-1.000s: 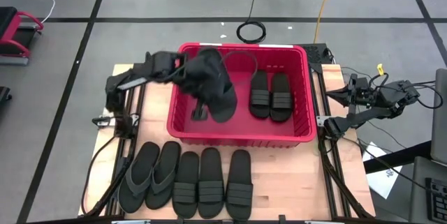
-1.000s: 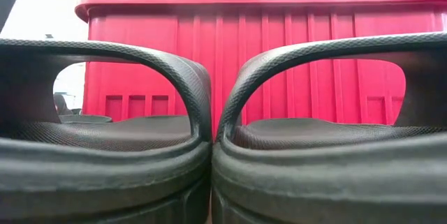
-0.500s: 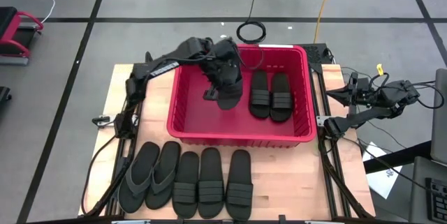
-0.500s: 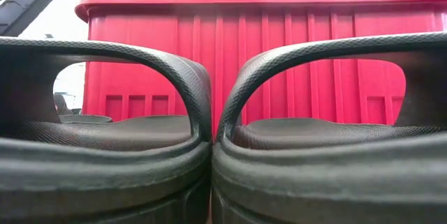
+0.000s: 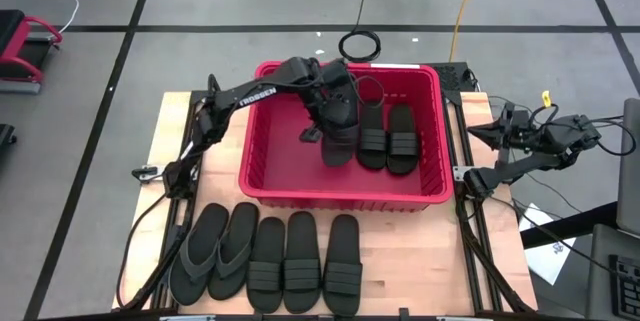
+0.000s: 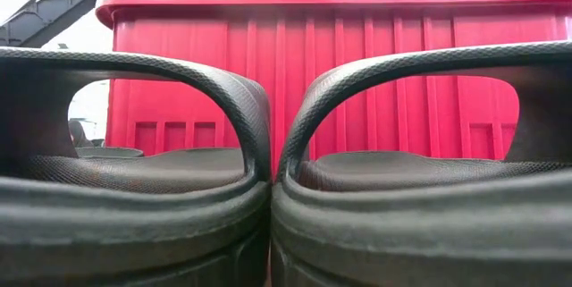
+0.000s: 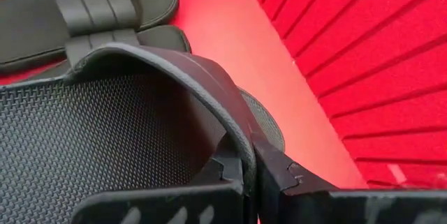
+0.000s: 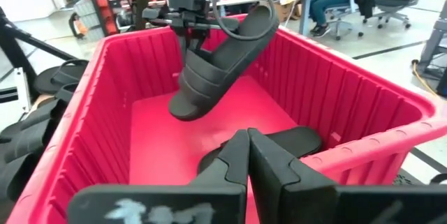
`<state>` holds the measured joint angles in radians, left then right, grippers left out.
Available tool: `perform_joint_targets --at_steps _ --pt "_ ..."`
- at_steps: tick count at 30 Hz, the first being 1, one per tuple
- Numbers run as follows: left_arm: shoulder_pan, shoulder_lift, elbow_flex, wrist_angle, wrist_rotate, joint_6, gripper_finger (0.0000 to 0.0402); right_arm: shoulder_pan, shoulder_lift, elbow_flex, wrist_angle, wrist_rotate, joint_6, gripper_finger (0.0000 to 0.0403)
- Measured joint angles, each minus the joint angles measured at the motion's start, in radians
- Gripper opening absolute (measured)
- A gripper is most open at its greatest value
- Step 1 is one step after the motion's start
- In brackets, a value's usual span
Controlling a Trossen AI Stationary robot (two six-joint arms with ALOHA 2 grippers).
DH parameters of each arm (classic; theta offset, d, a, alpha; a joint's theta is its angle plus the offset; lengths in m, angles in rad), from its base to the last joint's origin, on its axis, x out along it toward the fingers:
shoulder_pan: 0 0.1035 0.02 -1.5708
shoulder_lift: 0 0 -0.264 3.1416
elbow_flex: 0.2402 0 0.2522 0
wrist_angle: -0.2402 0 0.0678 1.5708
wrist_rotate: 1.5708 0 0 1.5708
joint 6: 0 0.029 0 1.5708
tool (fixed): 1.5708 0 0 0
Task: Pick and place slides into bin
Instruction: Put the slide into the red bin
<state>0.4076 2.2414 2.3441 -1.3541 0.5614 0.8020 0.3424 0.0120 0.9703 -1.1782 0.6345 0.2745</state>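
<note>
One slide (image 5: 338, 129) pinched in left tool (image 5: 322, 111) over bin (image 5: 345, 195) — right tool (image 5: 503, 121) pressed together.

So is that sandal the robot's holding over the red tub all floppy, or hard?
Probably bendy but not limp: the slide hangs tilted from the left gripper by the edge of its strap and keeps its shape. It looks light, since a small pinch carries it. Its textured footbed likely isn't slippery.
</note>
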Motion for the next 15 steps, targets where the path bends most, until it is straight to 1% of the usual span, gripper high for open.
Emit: perform_joint_targets --at_steps 3,8,15 --pt "0.016 0.019 0.0 0.006 0.076 0.003 0.0 0.0 0.0 0.0 0.0 0.001 -0.003 0.0" --pt "0.038 0.044 0.001 0.005 0.164 0.03 0.0 0.0 0.0 0.0 0.0 0.0 0.0 0.0" --pt "0.042 0.059 -0.051 0.027 0.185 0.074 0.0 0.0 0.0 0.0 0.0 0.001 0.001 0.0"
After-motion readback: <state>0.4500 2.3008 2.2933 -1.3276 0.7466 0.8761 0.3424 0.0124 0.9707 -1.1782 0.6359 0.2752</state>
